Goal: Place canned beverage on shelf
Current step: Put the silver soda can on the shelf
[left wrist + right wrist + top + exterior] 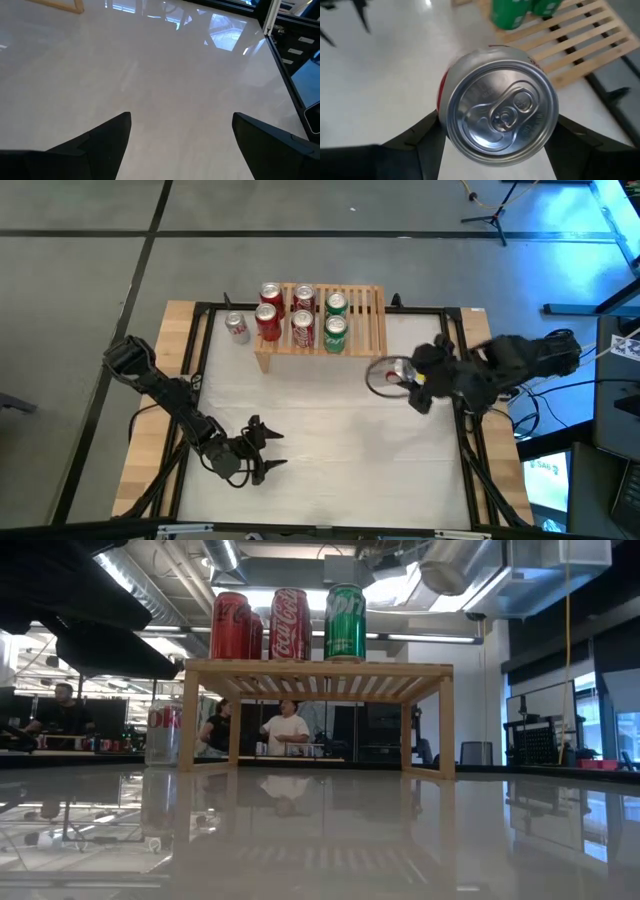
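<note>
The pale wood shelf (362,320) stands at the table's far side and also shows in the low view (320,668). Several red and green cans (303,315) stand upright on its slatted top. A silver can (237,327) stands on the table just left of the shelf. My right gripper (392,376) is to the right of the shelf's near right corner, shut on a silver can (500,112) with red markings. My left gripper (268,450) is open and empty over the table's near left part. My right gripper pinches the can's round side wall between its two fingers (422,137), one on each opposite side (441,95). The fingers come from above, pointing down. The can is tilted with its lid facing back toward the gripper and looks lifted clear of the table.
The right end of the shelf top (372,305) holds no can. White tabletop (330,440) lies open between the two grippers. A black frame (460,395) runs along the table's edges. People sit in the room behind the table (285,730).
</note>
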Robot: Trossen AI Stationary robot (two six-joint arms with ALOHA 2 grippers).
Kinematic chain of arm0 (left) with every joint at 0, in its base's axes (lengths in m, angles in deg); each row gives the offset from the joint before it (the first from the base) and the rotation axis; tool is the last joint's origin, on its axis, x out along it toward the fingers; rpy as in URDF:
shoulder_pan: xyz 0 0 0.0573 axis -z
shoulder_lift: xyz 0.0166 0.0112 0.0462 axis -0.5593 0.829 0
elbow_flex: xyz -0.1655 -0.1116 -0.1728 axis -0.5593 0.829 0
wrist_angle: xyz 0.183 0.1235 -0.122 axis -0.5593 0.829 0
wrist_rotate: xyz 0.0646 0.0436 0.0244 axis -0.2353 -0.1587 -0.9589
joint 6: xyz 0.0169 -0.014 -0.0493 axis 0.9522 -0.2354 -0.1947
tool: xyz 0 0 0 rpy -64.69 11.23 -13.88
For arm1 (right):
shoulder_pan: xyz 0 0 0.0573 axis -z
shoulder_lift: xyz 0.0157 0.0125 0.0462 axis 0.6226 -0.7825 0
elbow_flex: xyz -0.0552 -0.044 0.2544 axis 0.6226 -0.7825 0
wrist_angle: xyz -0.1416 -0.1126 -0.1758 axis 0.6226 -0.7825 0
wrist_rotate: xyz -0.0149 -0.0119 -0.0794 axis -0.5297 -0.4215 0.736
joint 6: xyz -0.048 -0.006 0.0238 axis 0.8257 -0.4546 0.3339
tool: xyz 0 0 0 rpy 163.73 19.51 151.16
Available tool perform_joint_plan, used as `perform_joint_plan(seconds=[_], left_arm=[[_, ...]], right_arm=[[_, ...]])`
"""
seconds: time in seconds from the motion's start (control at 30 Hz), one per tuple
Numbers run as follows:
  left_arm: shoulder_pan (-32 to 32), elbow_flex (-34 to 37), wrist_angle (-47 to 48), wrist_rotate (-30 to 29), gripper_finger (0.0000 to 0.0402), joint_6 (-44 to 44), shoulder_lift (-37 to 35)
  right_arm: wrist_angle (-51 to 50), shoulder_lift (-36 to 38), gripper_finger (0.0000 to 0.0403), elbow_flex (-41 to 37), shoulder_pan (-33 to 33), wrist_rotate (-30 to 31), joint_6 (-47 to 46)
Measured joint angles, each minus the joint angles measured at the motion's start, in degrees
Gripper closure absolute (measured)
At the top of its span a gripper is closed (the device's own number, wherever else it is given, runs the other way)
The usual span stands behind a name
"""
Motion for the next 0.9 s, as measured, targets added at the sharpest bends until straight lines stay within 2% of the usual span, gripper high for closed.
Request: perform_joint_plan(seconds=[0.23, 0.37, 0.43, 0.63, 0.9], left_arm=[[0.0, 0.0, -0.01, 0.1, 0.0065, -0.04, 0.0], [0.0, 0.0, 0.0, 0.48, 0.0065, -0.18, 0.0], [0.0, 0.0, 0.0, 0.5, 0.0065, -0.22, 0.0], [0.02, 0.0, 0.0, 0.52, 0.0065, -0.21, 0.0], [0.0, 0.0, 0.0, 0.52, 0.0065, -0.11, 0.0]], right_arm=[[-8.22, -10.12, 0.0136, 14.64, 12.39, -4.07, 7.74], [-9.38, -14.7, 0.0137, 19.71, 18.83, -7.03, 11.7], [-9.4, -16.61, 0.0137, 21.13, 21.97, -9.04, 13.48], [-9.66, -20.12, 0.0138, 21.69, 29.8, -10.04, 17.64], [-9.62, -22.61, 0.0139, 21.69, 35.45, -11.97, 20.77]])
